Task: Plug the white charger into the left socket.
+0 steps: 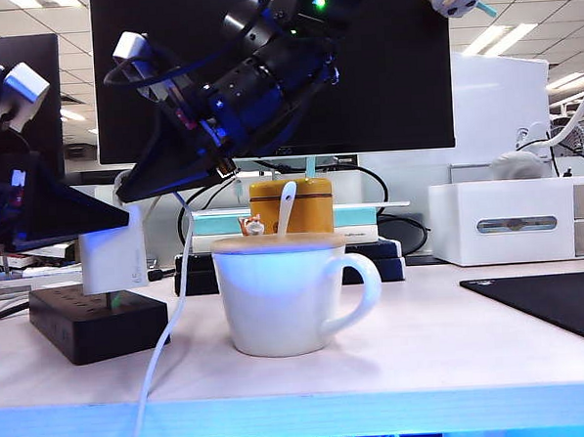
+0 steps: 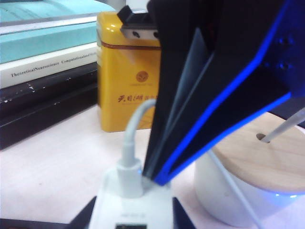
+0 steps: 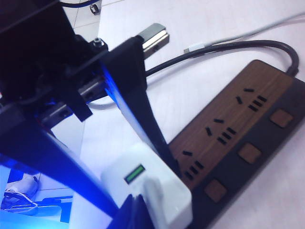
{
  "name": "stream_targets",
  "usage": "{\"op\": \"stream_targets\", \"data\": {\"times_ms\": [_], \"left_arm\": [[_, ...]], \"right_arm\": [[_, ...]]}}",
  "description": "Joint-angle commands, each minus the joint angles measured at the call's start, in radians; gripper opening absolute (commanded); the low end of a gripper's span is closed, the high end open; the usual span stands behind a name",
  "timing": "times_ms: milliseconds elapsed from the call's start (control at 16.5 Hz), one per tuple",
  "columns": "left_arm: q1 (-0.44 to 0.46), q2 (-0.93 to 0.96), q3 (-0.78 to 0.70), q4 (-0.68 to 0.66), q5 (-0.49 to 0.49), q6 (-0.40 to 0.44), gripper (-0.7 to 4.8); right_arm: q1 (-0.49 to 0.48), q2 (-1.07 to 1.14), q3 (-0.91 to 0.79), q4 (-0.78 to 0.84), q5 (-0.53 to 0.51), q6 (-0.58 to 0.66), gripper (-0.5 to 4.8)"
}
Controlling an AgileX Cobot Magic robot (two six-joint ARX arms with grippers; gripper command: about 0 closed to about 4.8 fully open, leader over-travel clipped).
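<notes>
The white charger (image 1: 113, 255) stands upright on one end of the black power strip (image 1: 97, 327). It covers the left socket, and its prongs are hidden. My left gripper (image 1: 107, 233) is shut on the charger (image 2: 131, 207), with one dark finger (image 2: 86, 218) on each side. My right gripper (image 1: 131, 194) reaches across from above, shut, with its tips (image 3: 138, 212) against the charger's top (image 3: 147, 183). A green USB port shows on the charger. Its thin white cable (image 1: 166, 333) runs down over the table's front edge.
A white mug (image 1: 286, 297) with a wooden lid and a spoon stands mid-table, close to the right of the strip. Behind it are a yellow tin (image 1: 291, 207) and stacked books (image 2: 43, 71). A black mat (image 1: 551, 303) and a white box (image 1: 513, 222) lie right. Free sockets (image 3: 224, 133) show along the strip.
</notes>
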Motion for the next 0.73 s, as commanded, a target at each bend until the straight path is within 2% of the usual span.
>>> {"op": "stream_targets", "data": {"times_ms": [61,545,726], "left_arm": [[-0.004,0.01,-0.012,-0.08,0.011,-0.003,1.79],[-0.016,0.01,-0.012,-0.081,0.014,-0.003,1.79],[-0.017,0.01,-0.012,-0.101,0.015,-0.003,1.79]], "right_arm": [[0.018,0.006,0.002,0.012,0.004,-0.018,-0.05],[0.03,0.025,0.002,-0.058,0.098,-0.019,-0.05],[0.03,0.048,0.002,-0.113,0.098,-0.032,-0.05]]}}
